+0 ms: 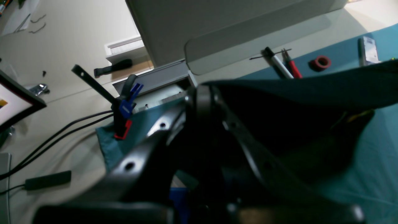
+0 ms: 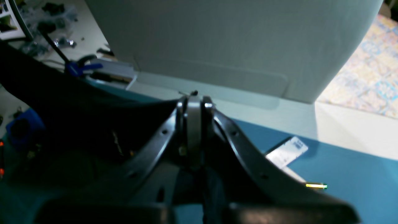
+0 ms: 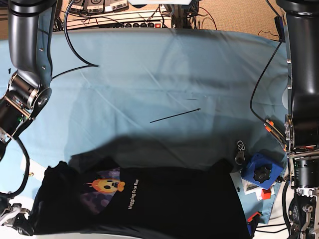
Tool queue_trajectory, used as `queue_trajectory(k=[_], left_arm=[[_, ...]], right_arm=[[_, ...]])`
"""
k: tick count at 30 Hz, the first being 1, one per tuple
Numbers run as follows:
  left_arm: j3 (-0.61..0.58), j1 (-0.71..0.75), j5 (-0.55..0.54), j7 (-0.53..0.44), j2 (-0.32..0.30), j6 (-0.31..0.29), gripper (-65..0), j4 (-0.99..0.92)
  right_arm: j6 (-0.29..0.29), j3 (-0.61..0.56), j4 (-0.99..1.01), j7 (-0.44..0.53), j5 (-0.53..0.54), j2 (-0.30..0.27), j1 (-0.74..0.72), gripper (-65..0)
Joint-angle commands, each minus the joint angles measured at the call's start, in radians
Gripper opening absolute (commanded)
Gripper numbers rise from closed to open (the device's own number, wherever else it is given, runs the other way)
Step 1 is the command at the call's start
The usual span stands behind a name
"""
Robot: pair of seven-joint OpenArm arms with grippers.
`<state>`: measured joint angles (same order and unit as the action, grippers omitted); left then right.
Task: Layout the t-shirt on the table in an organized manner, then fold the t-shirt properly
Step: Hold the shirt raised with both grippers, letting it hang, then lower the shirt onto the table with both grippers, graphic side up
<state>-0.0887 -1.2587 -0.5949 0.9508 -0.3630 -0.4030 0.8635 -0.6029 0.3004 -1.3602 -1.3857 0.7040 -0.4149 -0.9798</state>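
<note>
Black t-shirt (image 3: pixel 149 204), table's (image 3: pixel 149 74) near edge; left gripper (image 1: pixel 202 93) clamps its hem end, right gripper (image 2: pixel 194 102) its shoulder end. Risk: slipping, bunching.

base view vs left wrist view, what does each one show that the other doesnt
Only base shows the shirt's Hugging Face print, the thin black rod and the blue block. Only left wrist shows the red tape roll, the pens and the left pincer shut on the black cloth. Both show the shirt and the blue table.
</note>
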Motion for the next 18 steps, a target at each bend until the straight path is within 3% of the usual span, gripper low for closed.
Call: queue_trajectory(k=[1,7,13,18], left_arm=[[0.007,-0.050,-0.011,-0.024,-0.003,0.003,-65.0,0.014],[0.007,0.004,-0.010,-0.023,-0.003,0.003,-65.0,0.014],[0.007,0.018,-0.010,-0.023,-0.003,0.002,-65.0,0.014],[0.007,0.018,-0.003,-0.019,-0.003,0.002,-65.0,0.014]], right_arm=[[-0.003,0.000,-0.012,0.061,0.014,-0.011,-0.040,-65.0],[-0.003,0.000,-0.012,0.111,-0.013,-0.012,-0.124,-65.0],[-0.003,0.000,-0.012,0.132,-0.017,-0.012,-0.320,-65.0],[-0.003,0.000,-0.012,0.133,-0.017,-0.012,-0.326,-65.0]])
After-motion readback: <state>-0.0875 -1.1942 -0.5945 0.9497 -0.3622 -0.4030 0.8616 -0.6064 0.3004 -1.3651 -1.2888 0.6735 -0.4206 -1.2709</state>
